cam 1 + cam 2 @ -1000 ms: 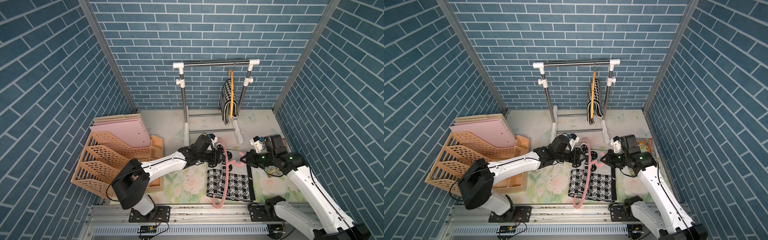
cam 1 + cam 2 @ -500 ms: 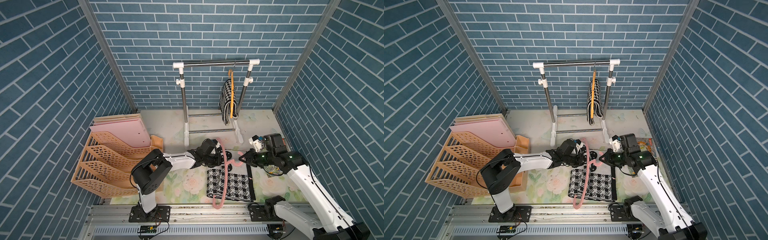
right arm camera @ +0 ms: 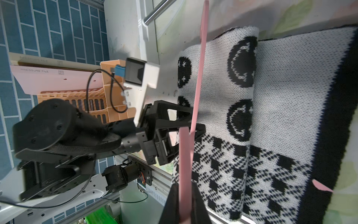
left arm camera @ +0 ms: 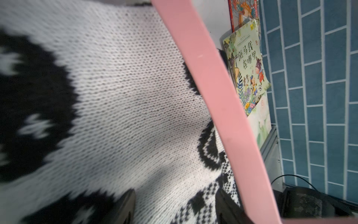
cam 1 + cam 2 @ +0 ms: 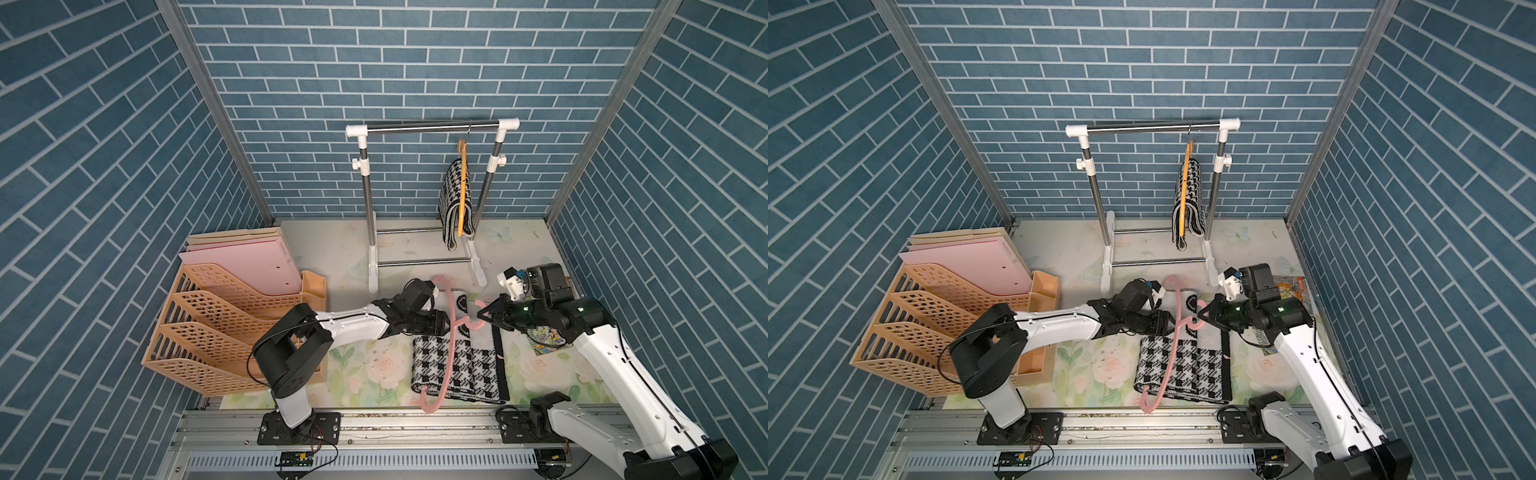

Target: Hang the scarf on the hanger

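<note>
A folded black-and-white scarf (image 5: 461, 368) (image 5: 1187, 368) lies flat on the table. A pink hanger (image 5: 449, 353) (image 5: 1169, 361) slants across it, one arm over the checked part. My right gripper (image 5: 484, 318) (image 5: 1204, 313) (image 3: 185, 205) is shut on the hanger's hook, the pink strip clamped between both fingers. My left gripper (image 5: 446, 325) (image 5: 1169, 325) (image 4: 176, 207) is low over the scarf's far, smiley-patterned part, just beside the hanger. Its jaws stand apart with only knit fabric (image 4: 126, 100) showing beneath them, nothing pinched. The hanger's arm (image 4: 219, 93) runs right past one fingertip.
A clothes rack (image 5: 432, 126) stands at the back, carrying a second checked scarf (image 5: 451, 203) on an orange hanger. Peach file trays (image 5: 232, 328) fill the left side. Picture books (image 5: 546, 345) (image 4: 248, 64) lie at the right wall, under my right arm.
My left arm's elbow has swung in toward the table, and its gripper has edged closer to the hanger. The right arm has barely moved, but the scarf's layers have shifted under the hanger, and the hanger's near end has moved slightly left.
</note>
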You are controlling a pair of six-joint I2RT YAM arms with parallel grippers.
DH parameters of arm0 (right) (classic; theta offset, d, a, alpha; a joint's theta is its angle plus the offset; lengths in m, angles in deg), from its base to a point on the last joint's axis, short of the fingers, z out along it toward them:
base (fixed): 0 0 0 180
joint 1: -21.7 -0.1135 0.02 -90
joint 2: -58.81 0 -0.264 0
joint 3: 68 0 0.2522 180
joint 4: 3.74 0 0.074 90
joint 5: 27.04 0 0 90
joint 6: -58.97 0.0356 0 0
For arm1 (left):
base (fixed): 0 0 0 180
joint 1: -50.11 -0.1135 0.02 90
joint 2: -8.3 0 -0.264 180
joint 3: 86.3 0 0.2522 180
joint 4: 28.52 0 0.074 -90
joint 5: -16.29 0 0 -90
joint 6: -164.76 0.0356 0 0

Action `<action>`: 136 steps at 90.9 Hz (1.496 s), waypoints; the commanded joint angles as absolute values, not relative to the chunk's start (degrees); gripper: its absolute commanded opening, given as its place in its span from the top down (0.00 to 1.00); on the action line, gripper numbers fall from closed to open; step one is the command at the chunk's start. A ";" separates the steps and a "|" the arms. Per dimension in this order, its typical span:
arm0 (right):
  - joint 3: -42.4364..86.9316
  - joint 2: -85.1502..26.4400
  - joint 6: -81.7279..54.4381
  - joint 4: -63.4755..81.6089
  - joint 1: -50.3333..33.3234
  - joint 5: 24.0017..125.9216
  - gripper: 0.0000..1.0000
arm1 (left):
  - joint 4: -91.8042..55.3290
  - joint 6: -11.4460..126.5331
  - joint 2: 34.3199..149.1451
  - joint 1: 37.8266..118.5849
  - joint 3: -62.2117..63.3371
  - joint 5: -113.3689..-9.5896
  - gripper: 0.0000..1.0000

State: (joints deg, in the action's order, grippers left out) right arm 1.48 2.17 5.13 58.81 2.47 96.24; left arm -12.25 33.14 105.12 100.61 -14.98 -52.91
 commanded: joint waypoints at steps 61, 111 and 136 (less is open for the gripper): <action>4.69 -0.43 7.03 57.21 2.06 101.53 1.00 | 2.69 50.38 102.81 117.21 4.19 -78.45 0.10; 4.30 -0.66 7.13 56.49 2.05 103.10 0.95 | 0.99 50.53 104.97 121.21 -0.48 -104.32 0.43; 5.17 -0.19 6.81 55.03 2.09 104.91 0.44 | -1.79 48.31 102.32 120.71 -4.90 -103.90 0.49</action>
State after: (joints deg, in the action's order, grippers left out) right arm 4.06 -1.16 7.71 55.78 1.99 103.23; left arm -1.61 50.43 103.22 121.42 -4.27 -101.15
